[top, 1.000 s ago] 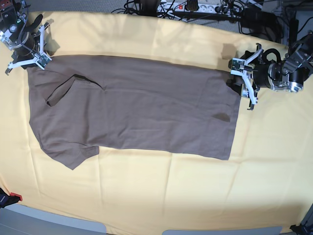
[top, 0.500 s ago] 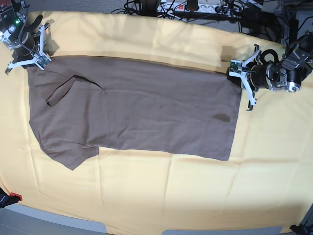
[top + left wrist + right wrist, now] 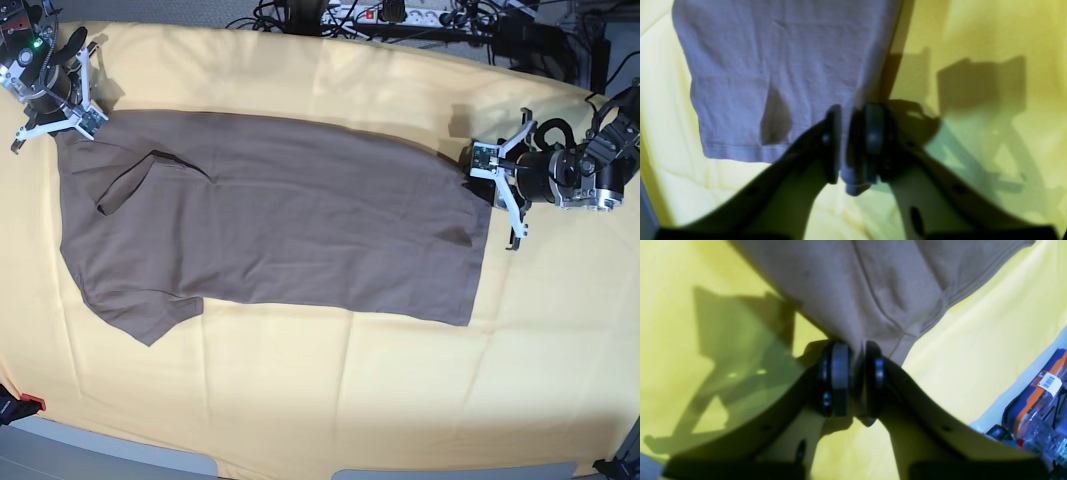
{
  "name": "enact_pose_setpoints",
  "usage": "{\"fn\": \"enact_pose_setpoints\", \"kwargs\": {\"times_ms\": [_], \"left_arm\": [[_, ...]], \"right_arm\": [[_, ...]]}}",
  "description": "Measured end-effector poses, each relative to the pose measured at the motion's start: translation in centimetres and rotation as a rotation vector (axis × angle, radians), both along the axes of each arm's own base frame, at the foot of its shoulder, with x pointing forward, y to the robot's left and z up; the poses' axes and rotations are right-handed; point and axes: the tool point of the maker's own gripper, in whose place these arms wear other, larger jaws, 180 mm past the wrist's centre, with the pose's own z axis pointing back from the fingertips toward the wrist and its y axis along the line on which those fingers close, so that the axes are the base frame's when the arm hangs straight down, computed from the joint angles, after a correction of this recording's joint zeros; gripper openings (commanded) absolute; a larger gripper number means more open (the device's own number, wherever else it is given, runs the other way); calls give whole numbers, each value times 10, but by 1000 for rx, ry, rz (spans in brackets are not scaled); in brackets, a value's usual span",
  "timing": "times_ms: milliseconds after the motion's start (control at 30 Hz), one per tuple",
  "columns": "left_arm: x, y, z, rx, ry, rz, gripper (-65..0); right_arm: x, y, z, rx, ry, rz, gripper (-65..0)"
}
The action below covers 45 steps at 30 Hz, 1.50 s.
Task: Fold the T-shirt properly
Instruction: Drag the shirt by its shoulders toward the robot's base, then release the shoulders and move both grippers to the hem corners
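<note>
The taupe T-shirt [image 3: 280, 220] lies spread flat on the yellow cloth, neckline [image 3: 150, 175] toward the left and hem toward the right. In the base view my left gripper [image 3: 487, 175] is at the hem's far right corner. The left wrist view shows that gripper [image 3: 853, 140] shut on the hem corner of the T-shirt [image 3: 773, 66], with fabric pinched between its pads. My right gripper [image 3: 66, 122] is at the far left shoulder corner. The right wrist view shows it [image 3: 857, 373] shut on a bunched fold of the T-shirt [image 3: 880, 283] near a seam.
The pale-yellow cloth [image 3: 330, 400] covers most of the table. Cables and a power strip [image 3: 400, 15] run along the far edge. A red-tipped clamp [image 3: 25, 403] sits at the front left corner. Bottles and packaging [image 3: 1040, 400] lie beyond the cloth's edge.
My left gripper's jaws have closed on the hem corner, and that corner is drawn slightly inward. The right gripper has shifted a little toward the far edge with the shoulder corner.
</note>
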Motion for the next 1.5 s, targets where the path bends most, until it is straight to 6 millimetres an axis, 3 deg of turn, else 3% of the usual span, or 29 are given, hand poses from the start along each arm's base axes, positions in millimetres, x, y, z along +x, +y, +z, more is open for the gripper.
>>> {"fn": "enact_pose_setpoints", "kwargs": {"times_ms": [67,133,200,233,267,467,700,867,1100,1267,1500], "left_arm": [[0,0,0,1,1,0,-441],[0,0,0,0,0,0,-466],[0,0,0,1,1,0,-593],[0,0,0,3,0,0,-650],[0,1,-1,7,-1,3,-650],[2,4,-2,22,-6,11,-650],[-5,6,5,3,22,25,-650],[-29,9,15,19,53,-16,-650],[-74,11,23,46,130,-87,-650],[-87,21,21,90,159,-104,-650],[-108,20,14,66,237,-89,-650]], "right_arm": [[0,0,0,1,-1,1,-484],[0,0,0,1,-1,1,-485],[1,0,1,1,-9,-7,-521],[3,-1,2,0,-21,-19,-581],[4,-3,3,-2,-32,-31,-648],[5,-4,3,-6,-38,-34,-650],[-9,3,7,-40,30,5,-650],[-30,8,6,-50,90,48,-650],[-52,-7,6,-130,187,98,-650],[-79,-8,0,-134,267,116,-650],[-84,-12,-1,-156,292,108,-650]]}}
